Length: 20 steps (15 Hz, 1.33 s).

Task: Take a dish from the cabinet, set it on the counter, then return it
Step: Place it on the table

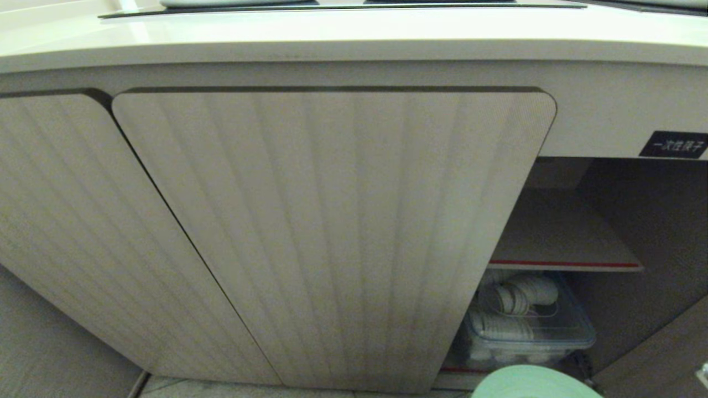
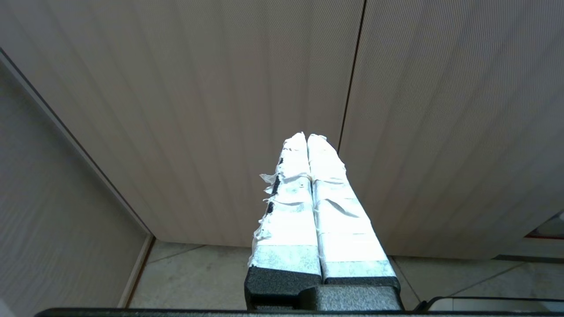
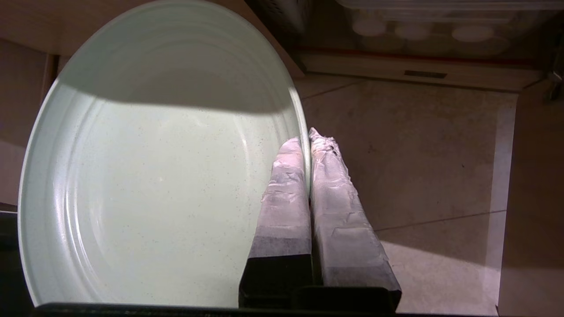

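The right pincer [image 3: 308,137] is clamped on the rim of the mint-green plate [image 3: 154,176], one taped finger on each face, holding it on edge above the tiled floor [image 3: 418,176]. In the head view only a sliver of the plate [image 1: 534,384] shows at 5 o'clock, below the open cabinet [image 1: 581,232], whose lower space holds a clear bin [image 1: 531,326] of what look like white cups. The worktop [image 1: 332,33] runs along 12 o'clock. The left pincer [image 2: 307,137] is pressed together, empty, facing the ribbed doors [image 2: 220,110].

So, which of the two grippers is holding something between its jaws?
The right gripper: its jaws pinch the rim of the mint-green dish. The left gripper is shut on nothing, facing the closed cabinet doors.
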Motion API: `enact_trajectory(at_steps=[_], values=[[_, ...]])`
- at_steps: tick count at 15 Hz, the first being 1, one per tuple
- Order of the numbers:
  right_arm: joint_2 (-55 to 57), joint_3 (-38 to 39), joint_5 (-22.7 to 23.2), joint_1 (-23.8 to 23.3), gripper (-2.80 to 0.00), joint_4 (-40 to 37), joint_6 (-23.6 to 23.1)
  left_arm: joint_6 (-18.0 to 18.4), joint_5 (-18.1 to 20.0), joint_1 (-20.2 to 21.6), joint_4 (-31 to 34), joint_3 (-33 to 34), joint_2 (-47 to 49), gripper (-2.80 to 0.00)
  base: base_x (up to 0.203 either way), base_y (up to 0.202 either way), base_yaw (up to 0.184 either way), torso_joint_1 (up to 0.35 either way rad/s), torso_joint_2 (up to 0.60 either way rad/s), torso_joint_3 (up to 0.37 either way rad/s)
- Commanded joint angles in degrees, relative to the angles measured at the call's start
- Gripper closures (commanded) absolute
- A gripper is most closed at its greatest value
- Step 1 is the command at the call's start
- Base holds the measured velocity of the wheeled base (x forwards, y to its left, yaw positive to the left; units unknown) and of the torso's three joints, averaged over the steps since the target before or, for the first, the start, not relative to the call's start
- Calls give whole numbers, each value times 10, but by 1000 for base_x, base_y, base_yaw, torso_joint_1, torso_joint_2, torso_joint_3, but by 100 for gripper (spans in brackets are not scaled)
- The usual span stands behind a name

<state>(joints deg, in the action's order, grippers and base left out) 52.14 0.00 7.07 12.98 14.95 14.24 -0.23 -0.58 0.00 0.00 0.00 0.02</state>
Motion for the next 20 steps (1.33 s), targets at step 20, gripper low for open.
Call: enact_trajectory(at_steps=[20], values=[[-2, 0, 2, -2, 0, -6, 4, 0, 0, 0, 0, 0, 0, 0, 0, 0, 0, 0, 0, 0]])
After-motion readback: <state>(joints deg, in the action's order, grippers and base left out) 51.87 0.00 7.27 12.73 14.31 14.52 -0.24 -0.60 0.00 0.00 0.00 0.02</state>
